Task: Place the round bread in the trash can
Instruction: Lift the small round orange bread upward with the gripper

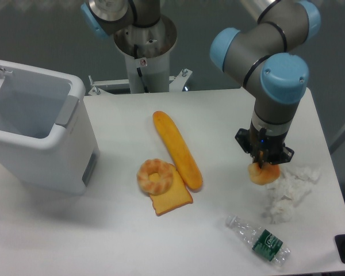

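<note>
The gripper (264, 163) points straight down at the right side of the white tabletop (218, 115), its fingers pinching the round bread (263, 174) from above; whether the bun touches the surface I cannot tell. Just beside it to the right lies a crumpled white tissue (290, 192), and nearer the front edge a clear plastic bottle (259, 240) lies on its side. Between the bun and the trash can (40, 138) at the far left edge sit the long baguette (177, 149), the ring-shaped bread (155, 176) and a toast slice (171, 200) touching one another mid-table. The can's lid stands open, its mouth unobstructed. Bare white surface runs along the back edge, by the arm's pedestal (145, 57). Behind is a grey wall.
</note>
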Available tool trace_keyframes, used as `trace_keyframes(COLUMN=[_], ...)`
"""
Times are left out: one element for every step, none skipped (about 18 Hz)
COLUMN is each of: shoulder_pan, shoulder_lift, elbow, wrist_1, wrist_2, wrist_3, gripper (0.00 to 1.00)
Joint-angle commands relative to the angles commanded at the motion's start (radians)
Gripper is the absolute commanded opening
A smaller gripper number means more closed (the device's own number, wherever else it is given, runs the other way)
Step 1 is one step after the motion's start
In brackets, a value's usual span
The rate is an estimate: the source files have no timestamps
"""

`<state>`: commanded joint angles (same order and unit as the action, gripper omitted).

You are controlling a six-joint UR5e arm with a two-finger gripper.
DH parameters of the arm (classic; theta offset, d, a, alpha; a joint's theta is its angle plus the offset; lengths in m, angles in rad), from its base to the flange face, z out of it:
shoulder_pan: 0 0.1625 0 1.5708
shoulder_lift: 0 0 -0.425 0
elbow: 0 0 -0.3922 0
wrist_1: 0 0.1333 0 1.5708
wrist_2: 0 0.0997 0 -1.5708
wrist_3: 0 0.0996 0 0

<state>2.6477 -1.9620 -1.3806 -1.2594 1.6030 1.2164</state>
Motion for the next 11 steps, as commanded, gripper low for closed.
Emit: trace_keyframes(shoulder_pan=[0.000, -0.002, -0.005, -0.008, -0.014, -0.026, -0.044, -0.066, -0.086, -0.103, -0.123], shoulder_lift=[0.005, 0.014, 0.026, 0.041, 0.055, 0.061, 0.072, 0.096, 0.115, 0.135, 0.159], elbow=[0.000, -0.002, -0.002, -0.002, -0.002, -0.005, -0.011, -0.015, -0.026, -0.034, -0.041], wrist_1=[0.000, -0.002, -0.008, -0.014, -0.015, -0.024, -0.031, -0.034, -0.034, -0.034, -0.035], wrist_2=[0.000, 0.000, 0.002, 0.000, -0.002, -0.008, -0.008, -0.011, -0.017, -0.029, -0.041], wrist_3=[0.000, 0.000, 0.000, -0.002, -0.012, -0.017, -0.020, -0.023, -0.034, -0.050, -0.070], gripper=[0.00, 0.00, 0.00, 0.00, 0.00, 0.00, 0.00, 0.00, 0.00, 0.00, 0.00])
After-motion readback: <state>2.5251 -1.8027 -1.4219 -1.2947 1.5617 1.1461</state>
